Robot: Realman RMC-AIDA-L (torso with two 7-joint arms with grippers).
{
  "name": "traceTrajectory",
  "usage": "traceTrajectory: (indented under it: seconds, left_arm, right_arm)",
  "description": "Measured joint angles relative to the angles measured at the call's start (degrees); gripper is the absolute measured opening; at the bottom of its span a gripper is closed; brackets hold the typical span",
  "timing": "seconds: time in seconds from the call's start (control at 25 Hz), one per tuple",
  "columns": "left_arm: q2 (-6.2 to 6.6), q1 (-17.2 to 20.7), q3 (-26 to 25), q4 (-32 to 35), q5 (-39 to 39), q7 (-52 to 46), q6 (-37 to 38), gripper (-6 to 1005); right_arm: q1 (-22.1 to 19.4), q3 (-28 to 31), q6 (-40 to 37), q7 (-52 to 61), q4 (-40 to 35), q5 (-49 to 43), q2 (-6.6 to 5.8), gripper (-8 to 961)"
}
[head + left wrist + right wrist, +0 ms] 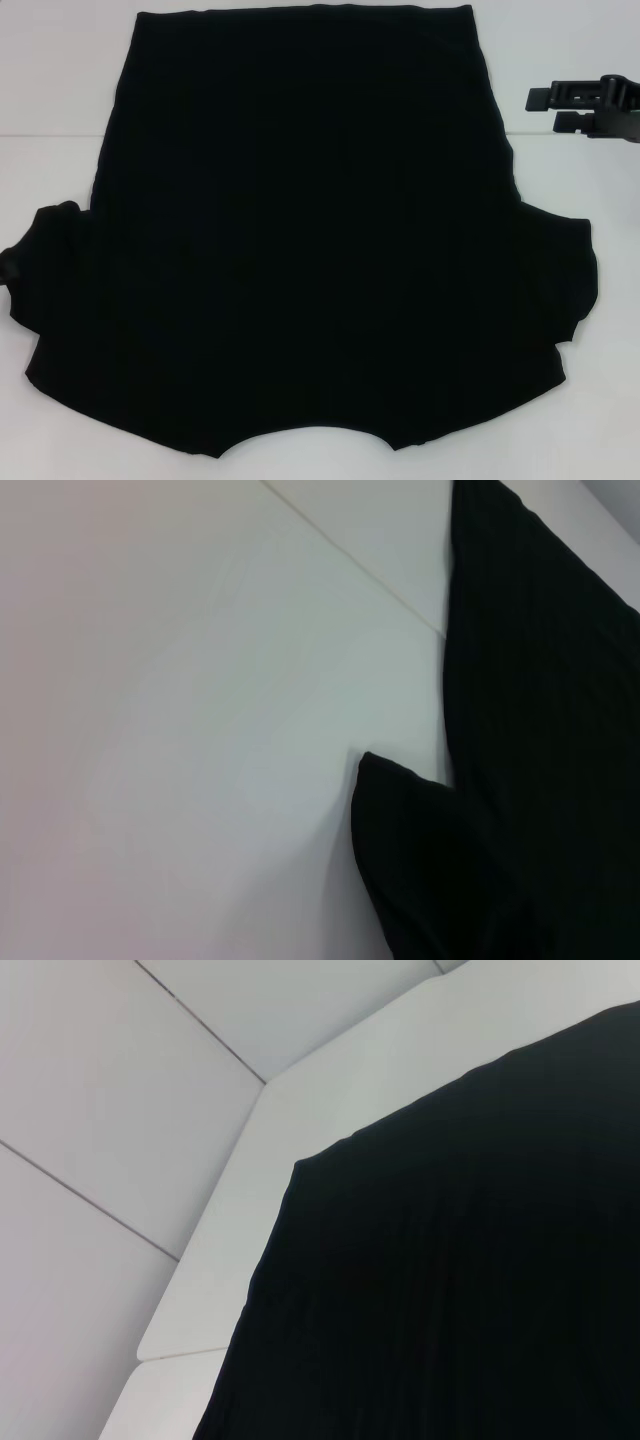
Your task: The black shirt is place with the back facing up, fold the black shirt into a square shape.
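Jaws on my right gripper [541, 110] stand wide open and hold nothing; I see its 2 black fingers poking in from the right edge of the head view, upper right of the frame, over the white table [50, 90]. The jaws on my left gripper are closed, most likely on the shirt. The black shirt [300, 240] lies flat and spread out, filling the middle of the head view. Its straight hem is at the top of the frame and the curved neck is at the bottom, so its long way runs top to bottom. 1 sleeve sticks out at the left middle and 1 at the right middle. I see no letters, so the plain side is up. No fold is made yet, I think. From my right gripper, the shirt lies to the left and lower down, and the nearest part is the shirt's upper right side edge, close by but not touching. The right wrist view looks down on that hem corner. The left wrist view shows the left sleeve near, so I guess that arm sits by the left side. I take the left sleeve first.
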Motion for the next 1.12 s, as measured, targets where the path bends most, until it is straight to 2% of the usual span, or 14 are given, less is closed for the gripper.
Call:
traceTrajectory:
  seconds: [1.12]
  left_arm:
    - [2.43, -0.68, -1.65, 3.43, 0.11, -3.87, -1.01, 21]
  right_arm:
    - [-0.07, 0.77, 0.05, 0.02, 0.00, -0.10, -0.09, 735]
